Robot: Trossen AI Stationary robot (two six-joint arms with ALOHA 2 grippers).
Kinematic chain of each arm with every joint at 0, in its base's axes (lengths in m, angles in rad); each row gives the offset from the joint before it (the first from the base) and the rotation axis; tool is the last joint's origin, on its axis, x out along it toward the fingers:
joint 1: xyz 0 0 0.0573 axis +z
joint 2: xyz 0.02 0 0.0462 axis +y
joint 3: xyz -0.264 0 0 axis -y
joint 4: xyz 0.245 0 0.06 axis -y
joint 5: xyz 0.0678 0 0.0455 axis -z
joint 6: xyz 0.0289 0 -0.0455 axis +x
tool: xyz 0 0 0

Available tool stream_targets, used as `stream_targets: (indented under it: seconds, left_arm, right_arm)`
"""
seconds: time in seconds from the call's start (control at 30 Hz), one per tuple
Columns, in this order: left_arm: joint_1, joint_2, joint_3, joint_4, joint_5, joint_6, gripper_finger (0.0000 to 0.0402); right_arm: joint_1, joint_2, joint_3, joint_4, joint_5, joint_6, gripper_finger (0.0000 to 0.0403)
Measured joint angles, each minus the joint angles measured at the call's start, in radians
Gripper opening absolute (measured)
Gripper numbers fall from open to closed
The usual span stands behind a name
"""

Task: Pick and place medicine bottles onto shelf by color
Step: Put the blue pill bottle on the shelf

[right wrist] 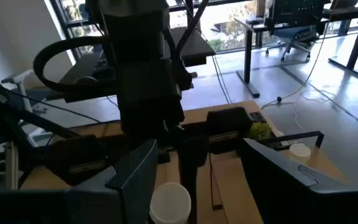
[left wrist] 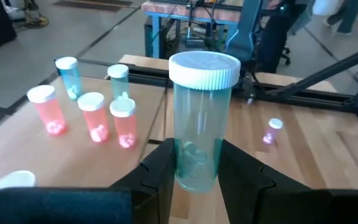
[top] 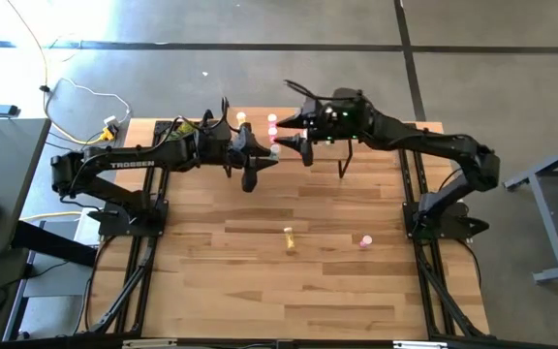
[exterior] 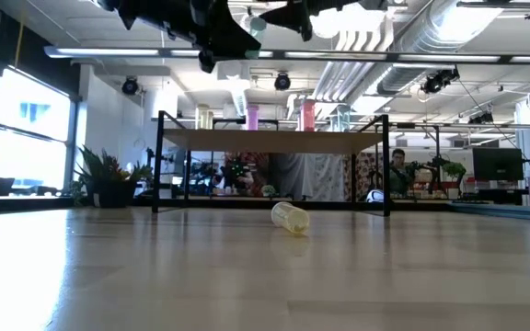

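Closest to the left wrist camera, the left tool (left wrist: 194, 177) is closed on a clear green bottle (left wrist: 199, 124), pinched low on its body; the bottle stands upright between the fingers, white cap up, long axis vertical. From above, this tool (top: 271, 153) is over the shelf (top: 356, 160) at the tabletop's (top: 260, 281) far edge, tip to tip with the right tool (top: 287, 136), whose jaws stand wide apart and hold nothing, the white cap just ahead of them.

On the shelf stand three red bottles (left wrist: 94, 117) and two green ones (left wrist: 68, 76), all upright and close together, leaving bare wood beside them.

Down on the tabletop, a yellow bottle (exterior: 290, 217) lies on its side near the middle and a pink bottle (top: 365, 240) stands to its right, well apart, with open boards all around.
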Motion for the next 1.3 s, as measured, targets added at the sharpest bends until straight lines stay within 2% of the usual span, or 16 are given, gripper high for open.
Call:
stream_targets:
  seconds: [0.2,0.43,0.63,1.3]
  left_arm:
    - [0.031,0.000,0.000,0.010,-0.011,0.004,0.0095]
    - [0.043,0.001,0.000,0.059,-0.008,-0.006,0.0095]
    - [0.041,0.001,0.000,0.114,-0.009,0.003,0.0095]
    - [0.041,0.001,0.000,0.151,-0.012,-0.008,0.0095]
  right_arm:
    - [-0.001,0.039,0.038,-0.042,-0.054,0.002,0.0222]
    - [0.000,0.041,0.039,-0.068,-0.049,0.006,0.0222]
    - [0.000,0.044,0.039,-0.068,0.001,0.005,0.0219]
    - [0.000,0.044,0.039,-0.052,-0.023,0.013,0.0108]
